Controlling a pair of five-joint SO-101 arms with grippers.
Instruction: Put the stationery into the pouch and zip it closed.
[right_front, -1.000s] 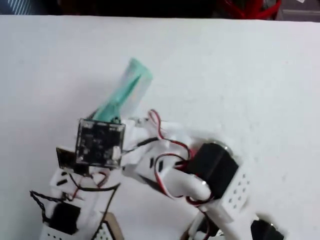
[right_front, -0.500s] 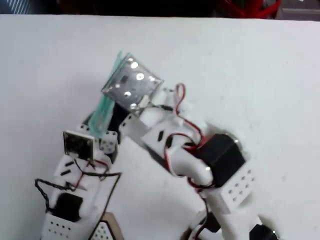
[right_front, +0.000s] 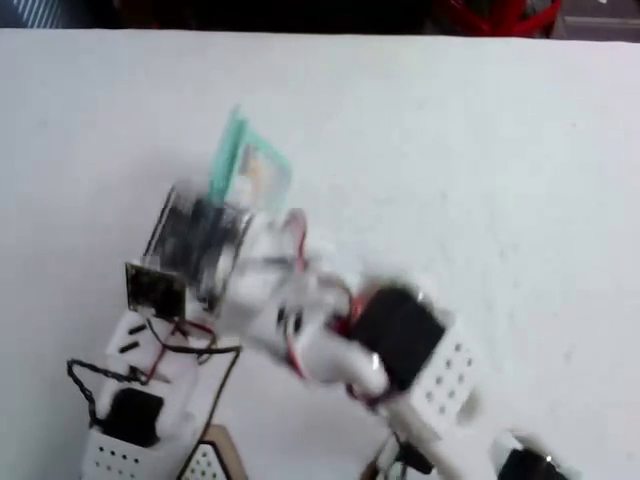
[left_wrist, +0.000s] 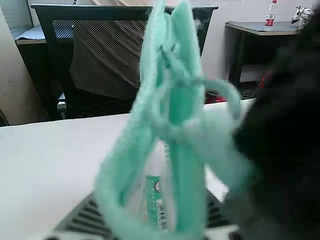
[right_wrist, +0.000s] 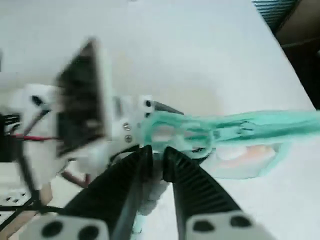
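The pouch (right_front: 243, 163) is clear plastic with a teal zip edge, and it is held up on edge above the table. In the left wrist view the pouch (left_wrist: 170, 125) stands upright close to the camera, with a labelled item (left_wrist: 154, 199) inside. My left gripper (right_wrist: 131, 131) is shut on one end of the pouch (right_wrist: 235, 127). My right gripper (right_wrist: 156, 152) has its black fingers (right_wrist: 186, 186) nearly together at the teal zip loop (right_wrist: 172, 134), close to that same end. A pale item (right_wrist: 235, 152) shows through the clear side. A teal loop (left_wrist: 222, 97) runs toward the dark blur of the right arm (left_wrist: 285, 140).
The white table (right_front: 480, 150) has free room to the back and right. Both arms crowd the front left, the right arm (right_front: 400, 340) crossing over toward the left arm (right_front: 150, 380). A chair (left_wrist: 100, 55) and a desk stand in the room behind.
The right wrist swung out along the pouch half a second ago and has now drawn back toward the left arm. The pouch has tipped up more on edge.
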